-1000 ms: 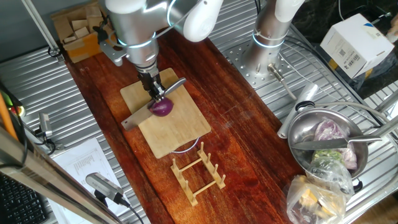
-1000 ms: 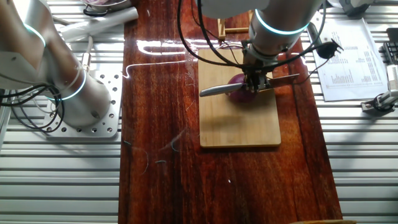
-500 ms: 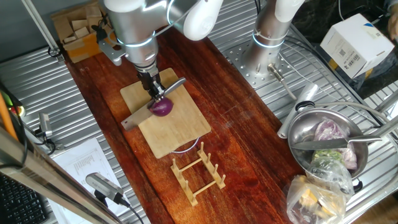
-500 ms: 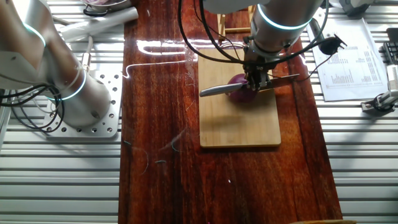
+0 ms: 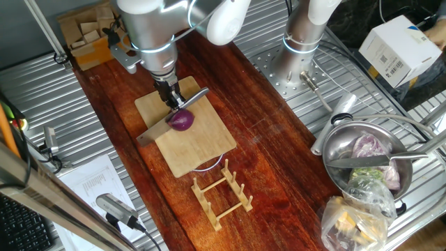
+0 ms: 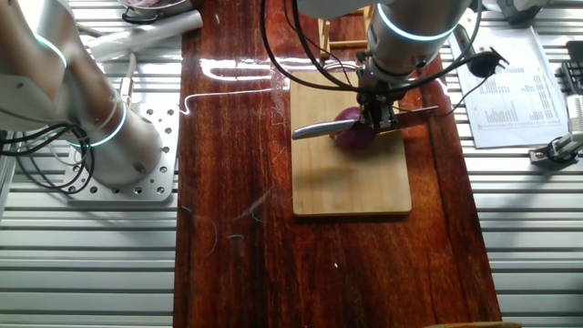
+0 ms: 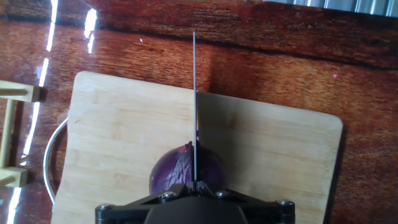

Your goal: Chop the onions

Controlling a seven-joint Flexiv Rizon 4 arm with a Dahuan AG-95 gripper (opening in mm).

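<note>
The red onion point(image 5: 182, 121) is sitting on the bamboo cutting board point(image 5: 198, 150), towards the end nearer the arm, with its glossy purple skin showing beneath the knife point(image 5: 157, 126) that is lying across its top. In the hand view the onion point(image 7: 188, 171) is appearing just ahead of the tool, and the blade point(image 7: 194, 106) is running edge-on as a thin dark line straight over its middle and out across the board point(image 7: 118, 137). The gripper point(image 5: 172, 103) is pointing straight down over the onion, its two fingers pinched tight on the knife where blade and handle meet, leaving no gap between them. In the other fixed view the knife point(image 6: 319, 131) is stretching sideways across the board point(image 6: 351, 187), its grey blade reaching towards the board's edge while the onion point(image 6: 353, 133) is sitting directly under the gripper point(image 6: 378, 117). The board is resting on a dark reddish wooden tabletop point(image 5: 279, 160). Just beyond the board's far end a small wooden rack point(image 5: 223, 192) is standing, and well apart on the ribbed metal surface a steel bowl point(image 5: 341, 157) is holding pale purple and green vegetable pieces.
</note>
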